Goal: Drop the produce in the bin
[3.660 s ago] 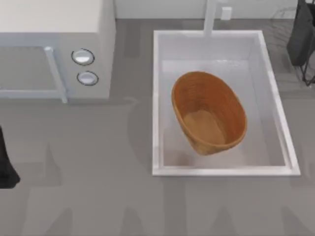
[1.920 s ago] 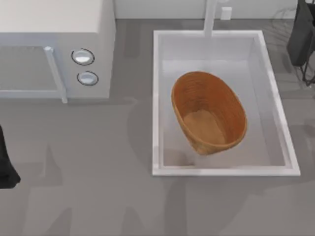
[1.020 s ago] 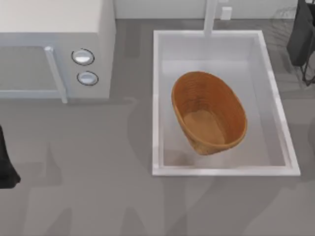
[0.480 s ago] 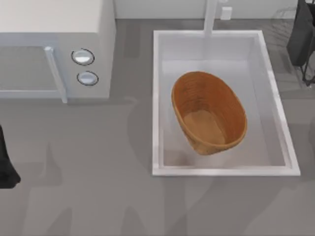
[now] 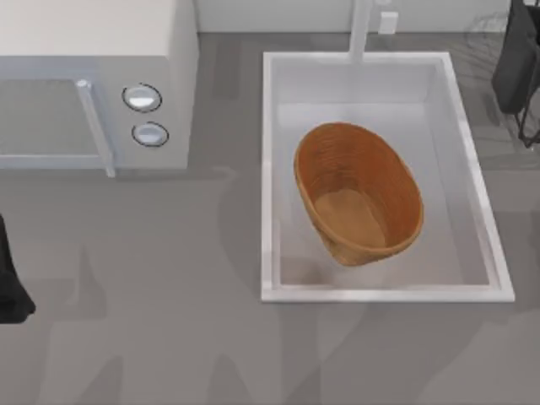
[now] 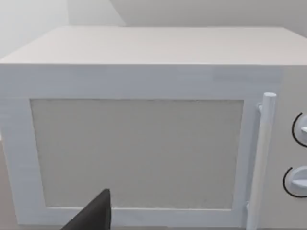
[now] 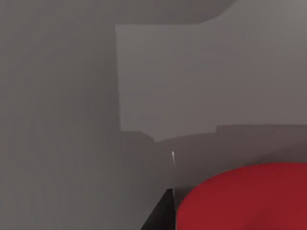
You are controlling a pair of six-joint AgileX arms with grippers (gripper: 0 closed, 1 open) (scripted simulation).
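The produce [image 7: 249, 201] is a smooth bright red round thing, very close up in the right wrist view. My right gripper [image 7: 192, 213] is shut on it, with one dark finger [image 7: 160, 213] pressed against its side and the other hidden behind it. In the top view my right arm [image 5: 516, 59] is out of sight. The bin [image 5: 359, 194], an oval brown woven basket, lies empty inside the white sink basin [image 5: 268, 169]. My left arm [image 5: 8, 287] stays parked at the table's left edge.
A white microwave [image 5: 93, 84] with two round knobs [image 5: 142, 98] and a bar handle [image 6: 261, 158] stands at the back left. A faucet post [image 5: 361, 29] rises behind the sink. A wire rack [image 5: 506, 34] sits at the back right.
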